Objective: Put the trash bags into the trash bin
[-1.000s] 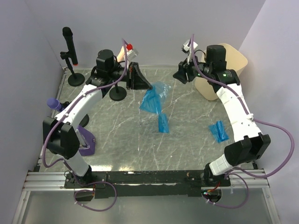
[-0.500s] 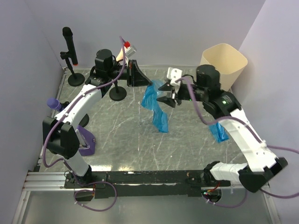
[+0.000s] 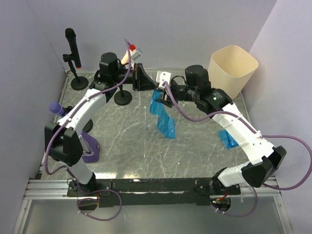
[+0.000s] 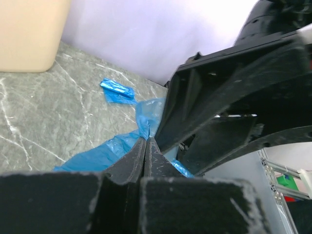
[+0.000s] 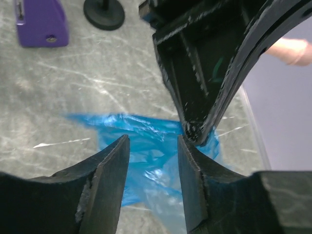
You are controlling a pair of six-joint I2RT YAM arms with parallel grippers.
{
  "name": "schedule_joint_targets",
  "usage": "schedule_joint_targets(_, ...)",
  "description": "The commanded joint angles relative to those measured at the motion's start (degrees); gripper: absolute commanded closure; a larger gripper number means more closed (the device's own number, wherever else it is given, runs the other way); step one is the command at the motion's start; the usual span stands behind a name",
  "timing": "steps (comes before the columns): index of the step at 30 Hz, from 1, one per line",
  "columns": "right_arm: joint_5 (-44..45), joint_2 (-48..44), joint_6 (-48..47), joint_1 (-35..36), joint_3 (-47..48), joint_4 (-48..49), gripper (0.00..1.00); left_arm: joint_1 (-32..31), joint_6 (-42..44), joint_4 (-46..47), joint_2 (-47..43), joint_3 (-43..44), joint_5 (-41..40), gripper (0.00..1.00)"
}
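Grey marbled worktop (image 3: 122,141) carries the cream trash bin (image 3: 233,68) at its far right corner. Swung away from there, the right end effector (image 5: 152,141) now stands part-open just beside the hanging blue trash bag (image 3: 163,119), pinched by the left end effector (image 4: 146,140): a handover, I'd guess.

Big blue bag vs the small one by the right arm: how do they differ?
The big bag hangs unfurled, pinched in the shut left hand; the small bag lies folded, untouched. The big bag is mid-table; the small bag is partly hidden by the right arm. Both are blue and outside the trash bin.
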Motion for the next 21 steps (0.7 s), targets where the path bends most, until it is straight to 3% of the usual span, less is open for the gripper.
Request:
schedule_joint_targets(1, 5.6, -0.3, -2.6, 1.9, 2.8, 4.1, 0.52, 0.1, 0.5, 1.2, -2.8, -0.1, -0.7, 0.99)
schedule_joint_targets(12, 9.2, -2.6, -8.2, 4.5, -1.8, 6.4, 0.58, 0.1, -0.6, 1.9, -1.9, 0.3, -0.4, 0.99)
schedule_joint_targets(13, 9.3, -2.7, -8.3, 4.6, -2.0, 6.5, 0.6, 0.1, -0.5, 2.0, -2.0, 0.3, -0.4, 0.99)
schedule_joint_targets(18, 10.6, -2.4, -9.8, 4.9, -2.1, 6.4, 0.97, 0.1, -0.1, 1.2, -1.9, 0.4, -0.7, 0.99)
schedule_joint_targets(21, 11.1, -3.1, -10.7, 4.9, -2.6, 6.0, 1.0, 0.6, 0.4, 0.4, -2.1, 0.9, -1.0, 0.99)
